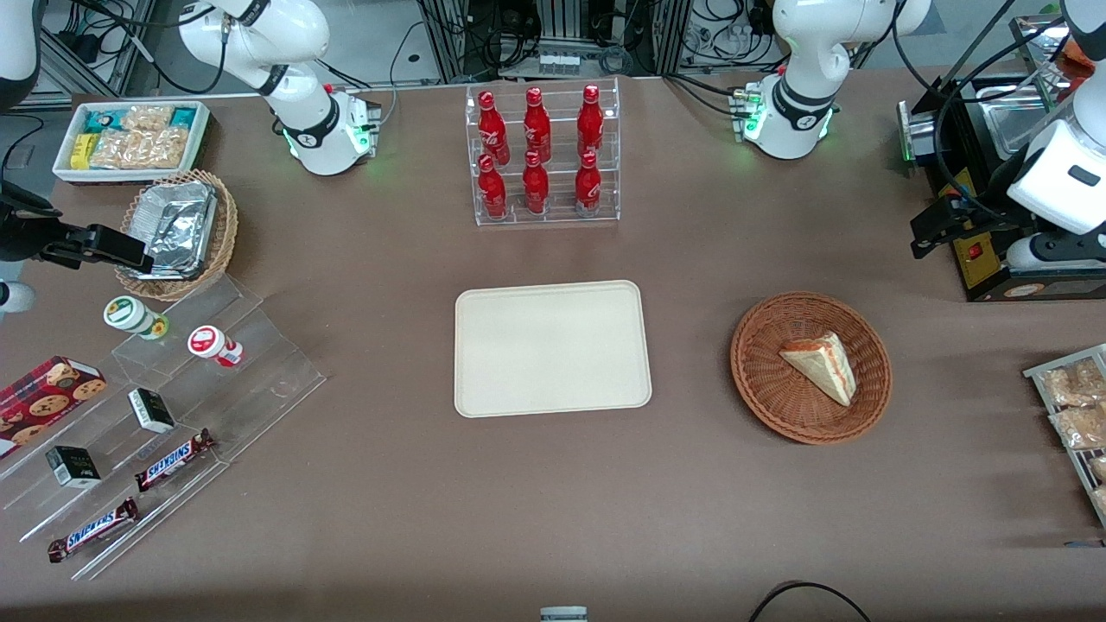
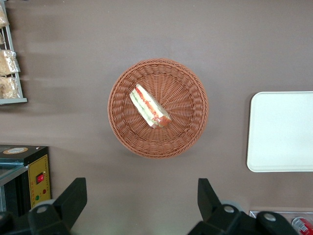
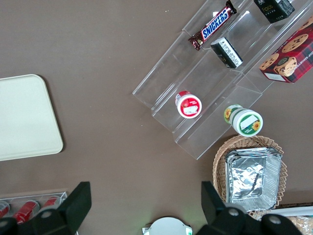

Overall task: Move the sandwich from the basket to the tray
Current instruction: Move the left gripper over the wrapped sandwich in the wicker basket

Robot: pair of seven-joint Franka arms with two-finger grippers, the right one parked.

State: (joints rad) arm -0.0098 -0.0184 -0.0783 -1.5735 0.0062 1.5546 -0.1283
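The sandwich (image 1: 821,366), a pale bread wedge with red-orange and green filling, lies in the round reddish-brown wicker basket (image 1: 760,380) toward the working arm's end of the table. The cream tray (image 1: 551,347) lies bare at the table's middle, beside the basket. My left gripper (image 1: 931,229) hangs high above the table, farther from the front camera than the basket and apart from it. In the left wrist view the gripper (image 2: 141,196) is open wide and holds nothing, with the sandwich (image 2: 149,106), basket (image 2: 186,127) and tray (image 2: 281,132) all in sight.
A clear rack of red bottles (image 1: 544,155) stands farther back than the tray. A black box with a yellow panel (image 1: 994,250) sits off to the side of the gripper. A rack of snack packets (image 1: 1071,406) lies at the working arm's end. Acrylic steps with snacks (image 1: 173,415) and a foil basket (image 1: 177,229) are at the parked arm's end.
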